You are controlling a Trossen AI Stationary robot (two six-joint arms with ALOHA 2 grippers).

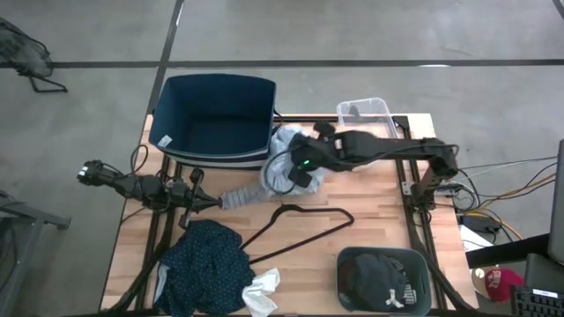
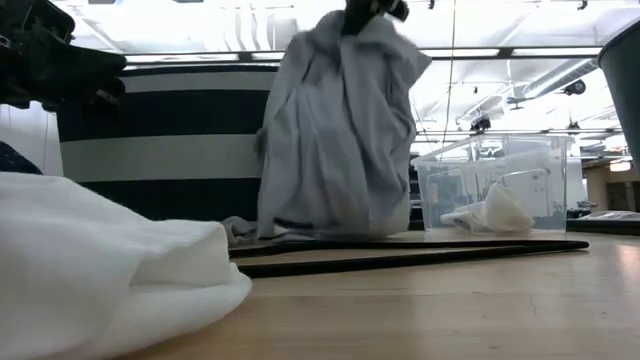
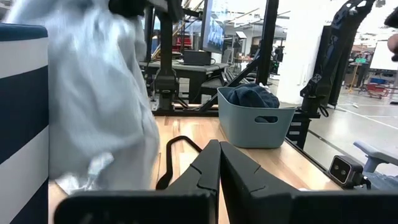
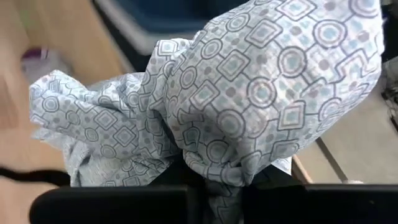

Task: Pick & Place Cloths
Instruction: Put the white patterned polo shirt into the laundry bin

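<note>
The big blue bin (image 1: 216, 119) at the back of the table (image 1: 370, 211) is serving as the landmark. Just beside its front right corner, the pale shirt (image 1: 280, 163) is being held up by the right gripper (image 1: 304, 167), whose fingers are clamped shut on a bunched fold of the patterned fabric; most of the cloth is hanging free, and its hem is trailing onto the wood toward the hanger (image 1: 300, 224). In front of the bin, the dark dotted garment (image 1: 207, 264) and a white cloth (image 1: 261, 292) are lying at the near edge. The left gripper (image 1: 204, 201) is waiting in front of the bin's left side, fingers pressed together on nothing. Judged from this, the lift is best being carried higher before any sideways travel, so that the trailing hem is cleared from the hanger and the bin's rim and is not being dragged.
</note>
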